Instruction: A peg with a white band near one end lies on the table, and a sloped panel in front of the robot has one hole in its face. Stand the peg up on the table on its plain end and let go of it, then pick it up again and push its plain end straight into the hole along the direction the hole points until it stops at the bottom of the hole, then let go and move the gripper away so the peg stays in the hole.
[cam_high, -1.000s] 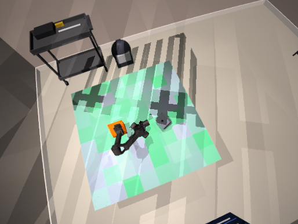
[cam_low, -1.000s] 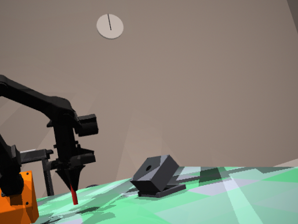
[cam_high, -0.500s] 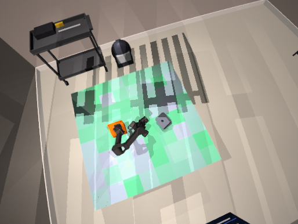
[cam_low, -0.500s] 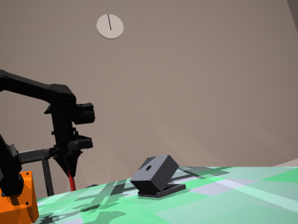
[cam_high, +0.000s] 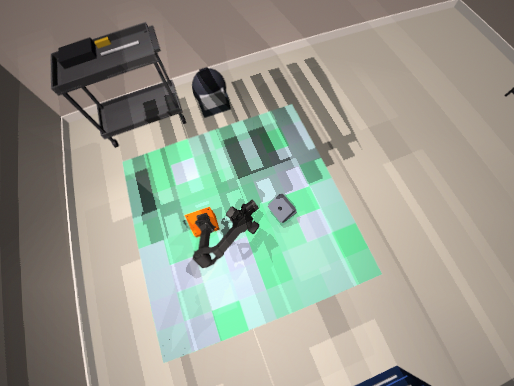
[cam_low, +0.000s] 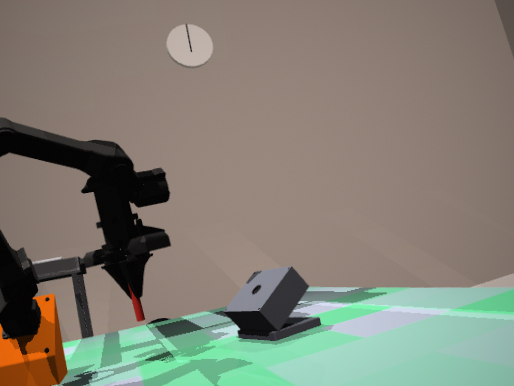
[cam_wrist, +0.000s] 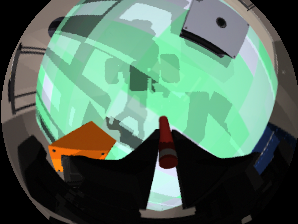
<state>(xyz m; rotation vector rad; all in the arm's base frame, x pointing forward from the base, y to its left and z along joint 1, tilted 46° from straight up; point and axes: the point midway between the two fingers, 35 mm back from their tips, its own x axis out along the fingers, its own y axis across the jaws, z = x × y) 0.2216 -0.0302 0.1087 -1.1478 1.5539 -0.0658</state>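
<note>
The red peg (cam_low: 137, 310) (cam_wrist: 164, 131) is held between the fingertips of my gripper (cam_low: 134, 295) (cam_wrist: 165, 132), which is shut on it. In the wrist view its banded end points toward the camera, with the band greyish in shadow. The plain end points down, leaning slightly, and looks raised off the table in the exterior view. The top view does not show the peg clearly. The grey sloped panel (cam_high: 286, 202) (cam_low: 275, 282) (cam_wrist: 205, 17) stands on a dark base, apart from the gripper. Its one round hole (cam_high: 280, 208) (cam_low: 256, 289) (cam_wrist: 221, 22) is visible and empty.
The orange block (cam_high: 194, 227) (cam_low: 55, 325) (cam_wrist: 90, 137) under the arm's base is beside the gripper, on the side away from the panel. The patchwork table surface (cam_high: 300, 260) lies under both. A dark cart (cam_high: 105, 65) and a stool (cam_high: 210, 82) stand beyond it.
</note>
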